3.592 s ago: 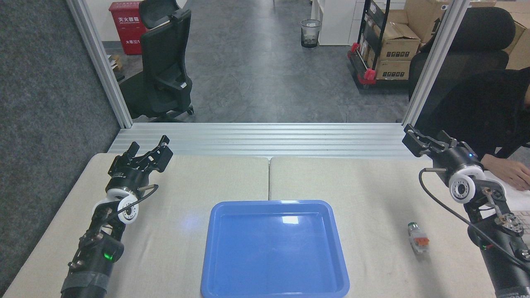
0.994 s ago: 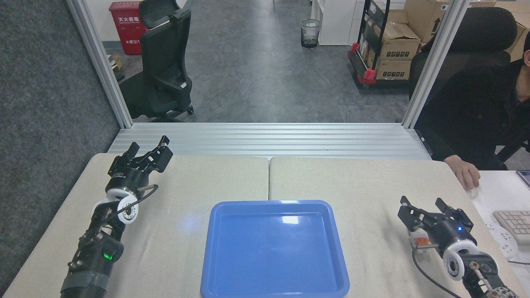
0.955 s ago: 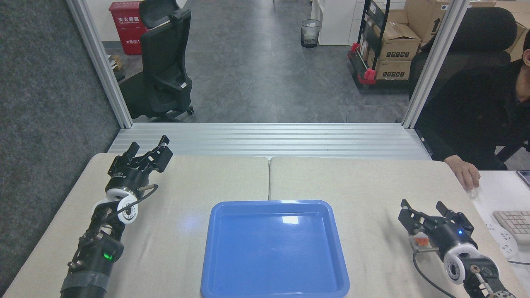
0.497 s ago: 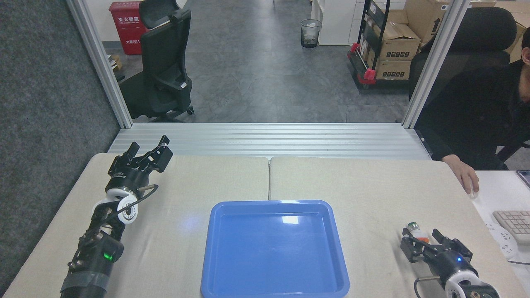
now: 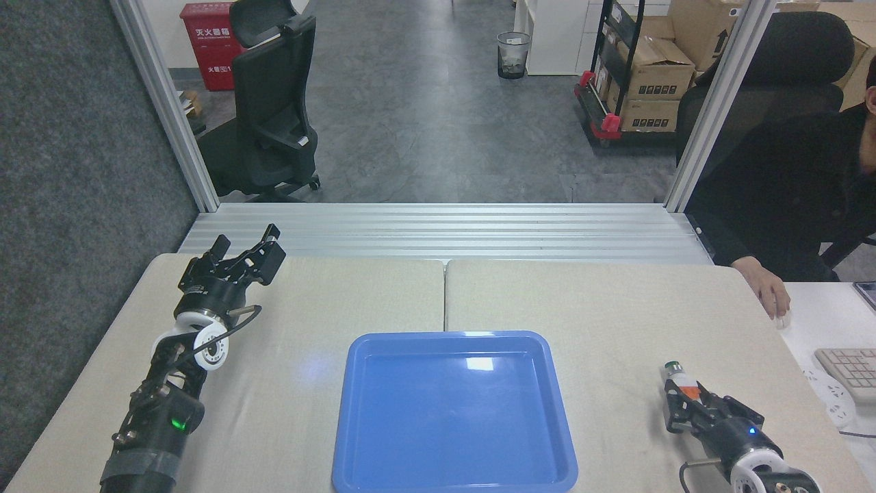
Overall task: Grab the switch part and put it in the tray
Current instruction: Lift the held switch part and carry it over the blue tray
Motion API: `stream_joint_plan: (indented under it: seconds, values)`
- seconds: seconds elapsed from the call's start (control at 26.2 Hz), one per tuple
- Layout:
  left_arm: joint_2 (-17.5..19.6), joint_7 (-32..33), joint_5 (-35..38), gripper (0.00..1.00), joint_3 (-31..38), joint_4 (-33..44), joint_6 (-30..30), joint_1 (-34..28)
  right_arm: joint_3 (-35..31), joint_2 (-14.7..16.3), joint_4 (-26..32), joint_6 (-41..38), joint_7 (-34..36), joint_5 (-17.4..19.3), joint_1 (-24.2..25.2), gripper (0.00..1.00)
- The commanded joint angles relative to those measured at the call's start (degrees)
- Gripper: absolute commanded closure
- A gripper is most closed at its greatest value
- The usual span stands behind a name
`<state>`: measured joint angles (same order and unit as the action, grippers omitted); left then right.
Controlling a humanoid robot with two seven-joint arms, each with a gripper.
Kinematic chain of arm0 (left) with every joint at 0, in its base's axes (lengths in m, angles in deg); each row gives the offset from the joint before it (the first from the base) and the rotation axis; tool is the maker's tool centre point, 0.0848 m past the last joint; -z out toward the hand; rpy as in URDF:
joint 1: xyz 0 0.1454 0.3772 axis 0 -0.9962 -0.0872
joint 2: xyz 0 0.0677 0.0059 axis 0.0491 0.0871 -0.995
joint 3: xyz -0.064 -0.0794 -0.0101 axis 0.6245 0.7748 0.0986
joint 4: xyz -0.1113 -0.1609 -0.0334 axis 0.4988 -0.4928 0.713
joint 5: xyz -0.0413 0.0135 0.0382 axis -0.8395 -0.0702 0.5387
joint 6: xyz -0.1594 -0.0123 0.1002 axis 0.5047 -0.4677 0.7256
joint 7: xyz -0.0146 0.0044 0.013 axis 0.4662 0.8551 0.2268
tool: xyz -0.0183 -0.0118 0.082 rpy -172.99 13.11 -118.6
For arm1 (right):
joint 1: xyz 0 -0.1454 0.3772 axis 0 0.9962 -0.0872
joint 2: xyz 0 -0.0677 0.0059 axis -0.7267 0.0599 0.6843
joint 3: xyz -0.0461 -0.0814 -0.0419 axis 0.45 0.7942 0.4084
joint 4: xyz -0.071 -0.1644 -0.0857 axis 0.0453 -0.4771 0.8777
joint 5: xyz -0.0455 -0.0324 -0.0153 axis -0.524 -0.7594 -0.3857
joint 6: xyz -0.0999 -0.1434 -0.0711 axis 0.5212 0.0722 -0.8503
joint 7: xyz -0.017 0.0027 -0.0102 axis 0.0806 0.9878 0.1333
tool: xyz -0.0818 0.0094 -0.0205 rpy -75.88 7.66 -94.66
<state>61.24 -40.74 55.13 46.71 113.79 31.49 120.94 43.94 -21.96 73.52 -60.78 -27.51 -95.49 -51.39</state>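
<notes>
The switch part (image 5: 681, 381) lies on the table's right side, near the front, with its green-silver cap pointing away from me and its orange band just showing. My right gripper (image 5: 690, 405) has its fingers drawn in against the part's white body, whose near end they hide. The blue tray (image 5: 452, 418) sits in the middle front, with nothing in it, well to the left of the part. My left gripper (image 5: 245, 252) rests at the far left of the table, open and holding nothing.
A person's hand (image 5: 772, 296) rests on a mouse at the table's right edge, with a keyboard (image 5: 850, 366) beside it. An aluminium frame rail (image 5: 445, 229) runs along the back. A seam (image 5: 445, 294) splits the tabletop.
My right arm came down from the back right to the switch part and its fingers closed in around it. The part has shifted slightly. My left arm has not moved.
</notes>
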Motion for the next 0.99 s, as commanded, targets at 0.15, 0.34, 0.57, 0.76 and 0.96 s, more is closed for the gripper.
stream_joint_plan:
  seconds: [0.15,0.34,0.57,0.76,0.96]
  values:
    - [0.0,-0.1,0.0,0.00,-1.3,0.0,0.0,0.0,-3.0,-13.1,26.9,3.5,-11.2,1.1,-8.8,1.00]
    - [0.0,-0.1,0.0,0.00,-1.3,0.0,0.0,0.0,10.0,-23.8,30.0,7.2,-13.4,-15.0,-7.4,1.00]
    - [0.0,-0.1,0.0,0.00,-1.3,0.0,0.0,0.0,22.8,-27.1,30.5,15.3,-14.8,-20.6,-2.0,1.00]
    - [0.0,-0.1,0.0,0.00,-1.3,0.0,0.0,0.0,28.6,-26.7,22.9,22.2,-18.6,-20.7,-1.1,1.00]
    - [0.0,-0.1,0.0,0.00,-1.3,0.0,0.0,0.0,29.0,-26.5,17.7,21.1,-18.6,-20.3,-1.1,1.00]
